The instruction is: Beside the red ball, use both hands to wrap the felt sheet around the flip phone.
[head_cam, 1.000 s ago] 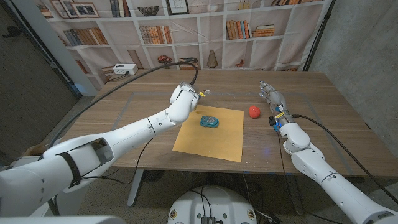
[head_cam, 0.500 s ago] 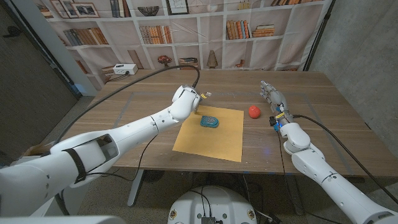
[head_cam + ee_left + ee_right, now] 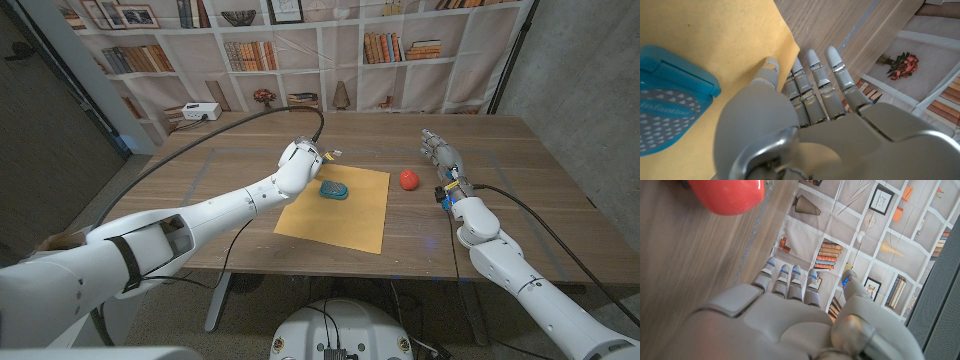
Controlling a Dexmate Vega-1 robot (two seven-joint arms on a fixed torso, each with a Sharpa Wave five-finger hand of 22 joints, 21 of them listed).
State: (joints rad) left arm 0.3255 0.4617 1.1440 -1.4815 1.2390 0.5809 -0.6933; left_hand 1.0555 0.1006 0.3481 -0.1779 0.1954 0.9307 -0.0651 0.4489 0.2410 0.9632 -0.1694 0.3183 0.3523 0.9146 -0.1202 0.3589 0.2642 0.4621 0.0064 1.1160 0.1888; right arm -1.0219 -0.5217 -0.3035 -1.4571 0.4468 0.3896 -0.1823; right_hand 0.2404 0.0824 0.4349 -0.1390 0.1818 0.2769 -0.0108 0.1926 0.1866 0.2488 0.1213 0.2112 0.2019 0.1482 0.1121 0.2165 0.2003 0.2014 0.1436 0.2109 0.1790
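Your left hand [image 3: 297, 165] was at the felt sheet's [image 3: 340, 215] far-left corner. In the left wrist view its fingers [image 3: 812, 75] reached past that corner onto the bare wood and the thumb lay on top of the yellow felt, so the corner looked pinched between them, though the contact under the sheet was hidden. The felt sheet lay flat near the middle of the table [image 3: 250, 235], a bit skewed to the table's edges. The flip phone [image 3: 335, 191], blue and closed, sat on the sheet's far part, just beside your left hand but not touching it as far as the head view showed. The red ball [image 3: 408, 179] sat on bare wood just off the sheet's far-right corner, apart from the felt. Your right hand [image 3: 436, 152] was right of the ball toward the table's right edge, near it and not touching; its fingers were straight and slightly apart with nothing in them. The right wrist view showed the ball off to the left of that hand, on the wood.
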